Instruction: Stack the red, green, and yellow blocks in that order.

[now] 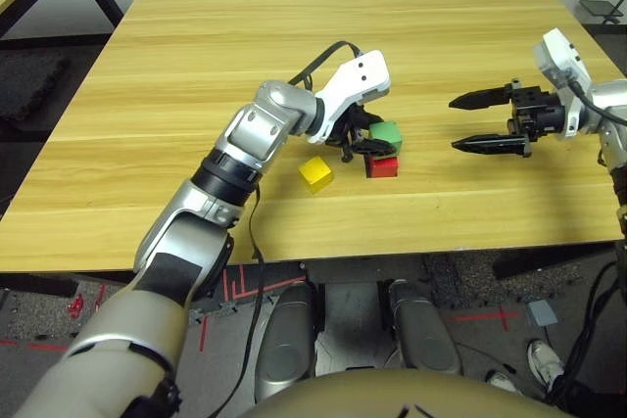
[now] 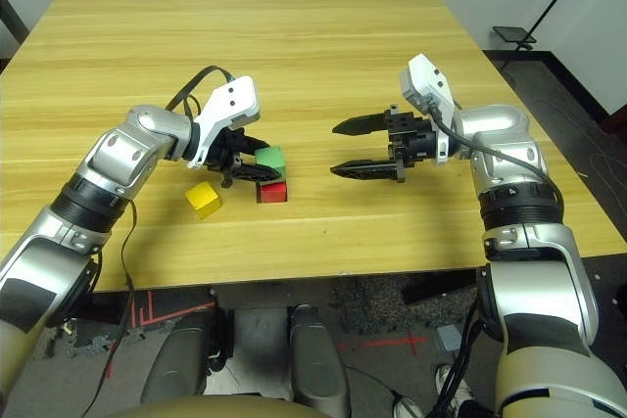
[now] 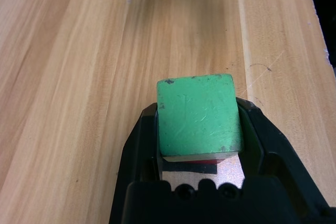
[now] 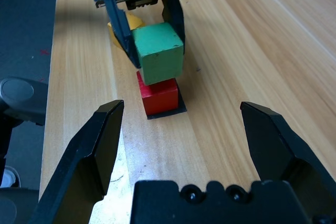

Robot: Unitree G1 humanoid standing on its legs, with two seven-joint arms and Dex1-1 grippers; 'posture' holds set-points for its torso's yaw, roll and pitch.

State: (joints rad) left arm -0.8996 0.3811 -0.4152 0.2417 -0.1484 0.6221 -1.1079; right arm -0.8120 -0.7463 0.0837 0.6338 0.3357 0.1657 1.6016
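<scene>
Your left gripper (image 3: 199, 124) grips the green block (image 3: 199, 116) just over the red block (image 4: 160, 97) — the yellow block (image 1: 316, 174) lies nearer that arm than your wide-open right gripper (image 2: 358, 147).

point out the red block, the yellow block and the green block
red block (image 4: 160, 98), right wrist view, its side face
yellow block (image 1: 315, 174), left eye view, middle
green block (image 3: 198, 115), left wrist view, top face

Green block (image 4: 159, 56) between fingers (image 4: 123, 27), above red block (image 4: 160, 97).
</scene>
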